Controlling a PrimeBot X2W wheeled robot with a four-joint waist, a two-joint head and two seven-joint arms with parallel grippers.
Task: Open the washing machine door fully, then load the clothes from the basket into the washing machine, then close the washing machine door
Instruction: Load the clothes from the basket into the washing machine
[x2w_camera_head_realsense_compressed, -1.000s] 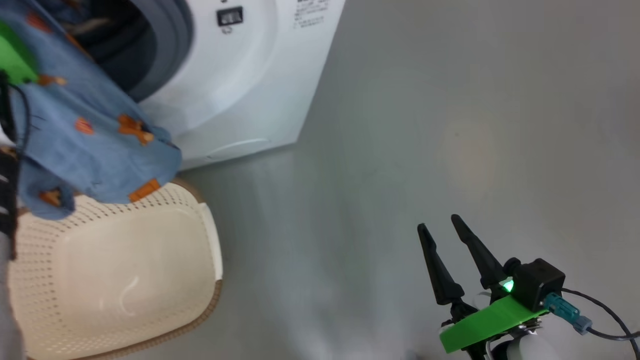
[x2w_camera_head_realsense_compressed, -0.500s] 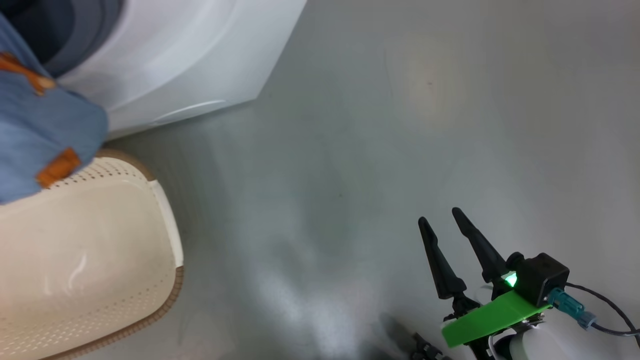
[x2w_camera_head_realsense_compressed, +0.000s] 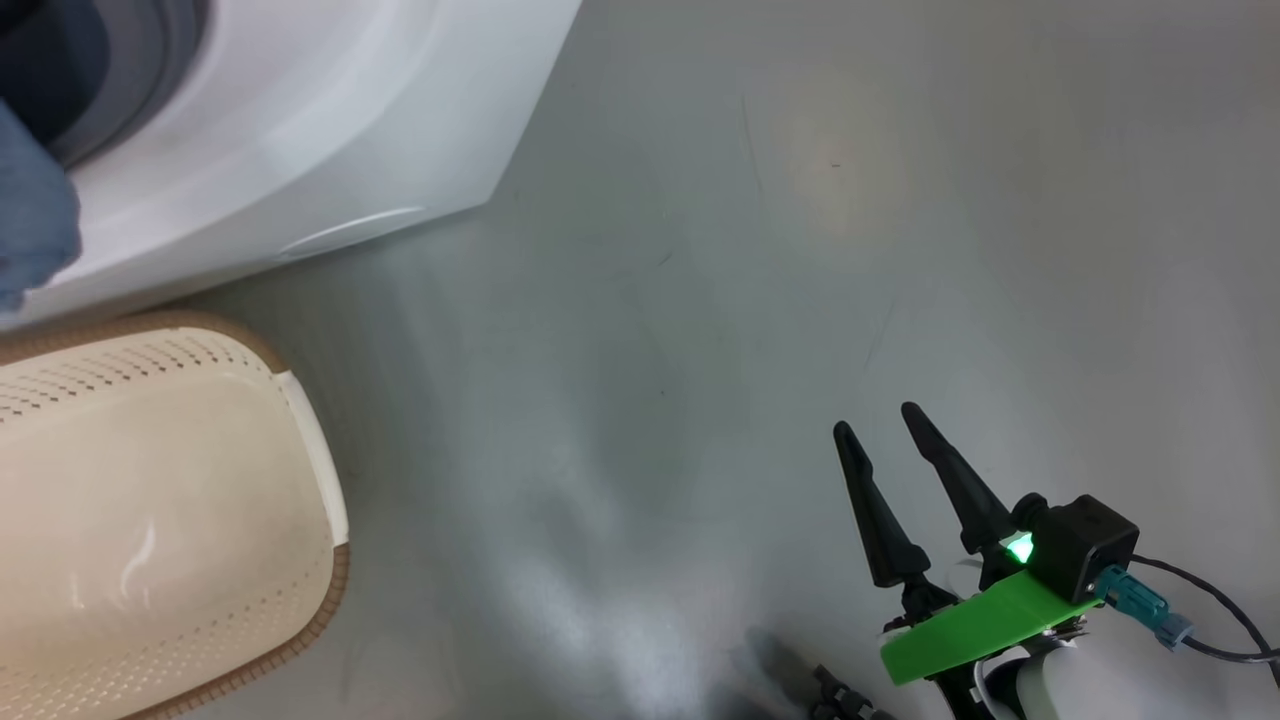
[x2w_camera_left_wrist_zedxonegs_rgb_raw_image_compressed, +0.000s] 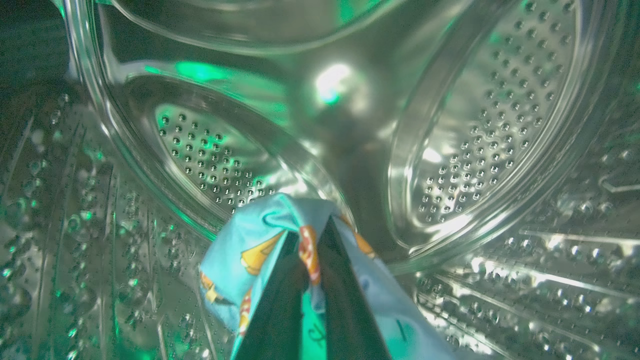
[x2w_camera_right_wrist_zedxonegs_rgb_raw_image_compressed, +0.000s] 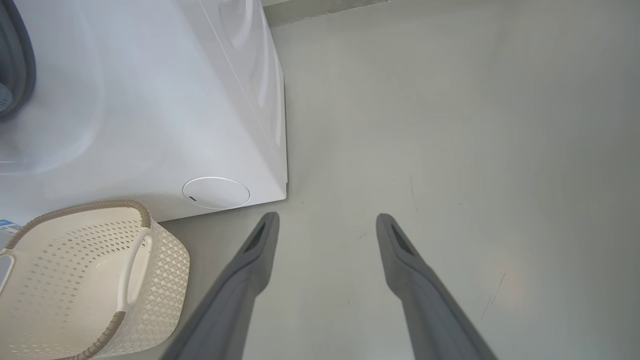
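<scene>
pinching a fold of the clothes (x2w_camera_left_wrist_zedxonegs_rgb_raw_image_compressed: 250, 245) with the left gripper (x2w_camera_left_wrist_zedxonegs_rgb_raw_image_compressed: 311, 227), fingers pressed together on the light-blue printed cloth right at their tips. reaching inside the washing machine (x2w_camera_head_realsense_compressed: 300, 130), with the perforated steel drum (x2w_camera_left_wrist_zedxonegs_rgb_raw_image_compressed: 475, 125) all around and beyond the fingertips. holding the right gripper (x2w_camera_head_realsense_compressed: 877, 418) spread wide, nothing between its fingers, above the grey floor (x2w_camera_head_realsense_compressed: 800, 250). finding the basket (x2w_camera_right_wrist_zedxonegs_rgb_raw_image_compressed: 160, 255) off to that gripper's left, just beside the machine's white front, and the machine's corner ahead and left of it.

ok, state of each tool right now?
Left tool: shut on the clothes, inside the washing machine.
Right tool: open, empty, above the floor.
</scene>
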